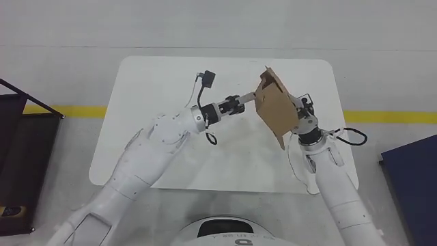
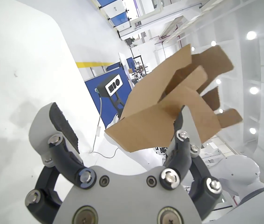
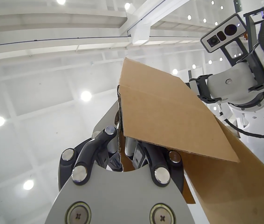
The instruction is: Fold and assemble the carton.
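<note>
Top view: carton (image 1: pixel 275 106) held tilted above table (image 1: pixel 171 82), between the arms. Right gripper (image 1: pixel 299 120) is at its right side, left gripper (image 1: pixel 249 99) at its left edge.
Left wrist: jaws wide apart, gripping nothing; one finger (image 2: pixel 189 129) apparently touches a flap.
Right wrist: jaws clamped on carton edge.

Splayed left hand (image 2: pixel 122 115) against carton (image 2: pixel 145 127)

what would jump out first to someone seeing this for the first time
The brown carton, its flaps splayed, is held up in the air over the white table. The right tool is clamped on one of its edges, and the left tool is wide open with one finger against a flap.
</note>
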